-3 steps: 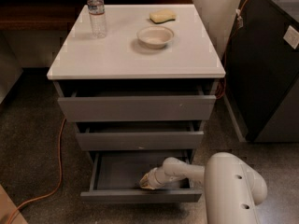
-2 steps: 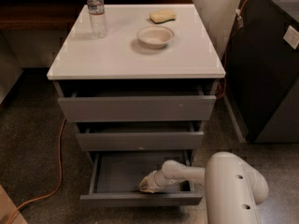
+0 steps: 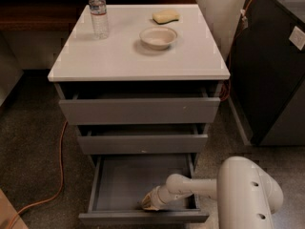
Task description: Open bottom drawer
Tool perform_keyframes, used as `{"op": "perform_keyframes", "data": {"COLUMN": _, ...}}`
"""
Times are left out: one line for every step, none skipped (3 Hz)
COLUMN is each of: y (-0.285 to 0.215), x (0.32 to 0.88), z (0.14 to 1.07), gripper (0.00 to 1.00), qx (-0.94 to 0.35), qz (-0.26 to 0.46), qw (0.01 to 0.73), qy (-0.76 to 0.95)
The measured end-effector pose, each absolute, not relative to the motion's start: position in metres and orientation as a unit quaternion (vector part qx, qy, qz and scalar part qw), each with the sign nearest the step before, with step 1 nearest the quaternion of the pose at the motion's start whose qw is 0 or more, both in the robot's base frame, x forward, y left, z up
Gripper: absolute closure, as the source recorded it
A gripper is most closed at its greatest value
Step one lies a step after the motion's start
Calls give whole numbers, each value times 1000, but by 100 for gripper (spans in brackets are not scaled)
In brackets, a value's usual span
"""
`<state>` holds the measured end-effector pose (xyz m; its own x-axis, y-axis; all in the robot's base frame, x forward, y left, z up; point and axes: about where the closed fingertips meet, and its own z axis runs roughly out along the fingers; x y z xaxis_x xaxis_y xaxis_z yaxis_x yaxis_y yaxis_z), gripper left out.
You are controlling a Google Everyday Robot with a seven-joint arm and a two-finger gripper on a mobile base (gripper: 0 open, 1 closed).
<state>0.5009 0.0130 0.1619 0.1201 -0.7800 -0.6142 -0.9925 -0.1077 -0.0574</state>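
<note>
Stood there watching this one. The bottom drawer (image 3: 143, 218) sat at the foot of the cabinet (image 3: 215, 99), under the other two fronts, and was slid out a good way w/ its grey tray showing. The gripper (image 3: 151, 202) was down inside that tray, a bit right of centre, its tip close up against the inner face of the front panel (couldn't tell from my spot whether it was spread or closed, so no guess there). The white arm (image 3: 195, 187) came in low from the right, over the drawer's right wall.

IMO the step in hand was finishing the pull, and most of the travel looked done. Tips, fwiw:

- Pull straight out along the runners. The contact was off-centre, so any sideways drag would prob rack the drawer and make it bind.
- Keep the tip low behind the front lip, otherwise it could ride up and slip over the top.
- Go slow and ease off near the end stop. A hard yank would shake the whole unit, and the water bottle (image 3: 98, 11) standing upright on the tabletop (image 3: 119, 56) looked tippy, more so than the bowl (image 3: 158, 36) near it.
- Mind the arm vs the right wall, and the middle drawer (image 3: 142, 143) just overhead when lifting out.
</note>
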Motion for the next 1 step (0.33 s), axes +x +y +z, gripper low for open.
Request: {"op": "perform_keyframes", "data": {"y": 13, "x": 500, "z": 162, "gripper": 100, "qx": -710, "qz": 225, "qw": 238, "qy": 624}}
